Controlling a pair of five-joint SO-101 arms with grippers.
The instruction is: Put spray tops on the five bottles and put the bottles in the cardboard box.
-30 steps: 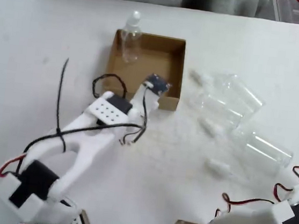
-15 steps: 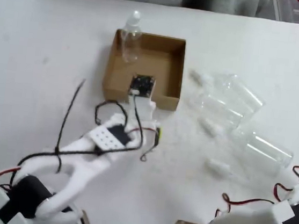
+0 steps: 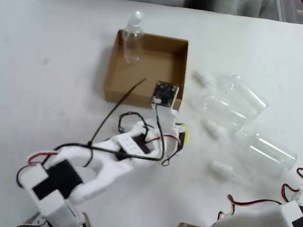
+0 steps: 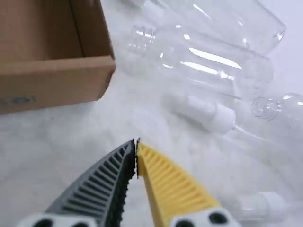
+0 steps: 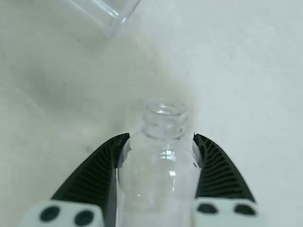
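The right gripper (image 5: pixel 160 138) clamps an uncapped bottle (image 5: pixel 164 116), neck free for capping. The left gripper (image 4: pixel 137 143) (fingers together, empty) faces a spray top (image 4: pixel 208 112).

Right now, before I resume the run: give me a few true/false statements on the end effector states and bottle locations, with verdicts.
1. The left end effector is shut and holds nothing. True.
2. The right end effector grips a bottle that already has its spray top on. False: the held bottle has a bare, open neck.
3. One capped bottle stands upright in the cardboard box. True.
4. The loose bottles lie on the table to the left of the cardboard box. False: in the high view they lie on their sides to the right of it, with loose spray tops among them.
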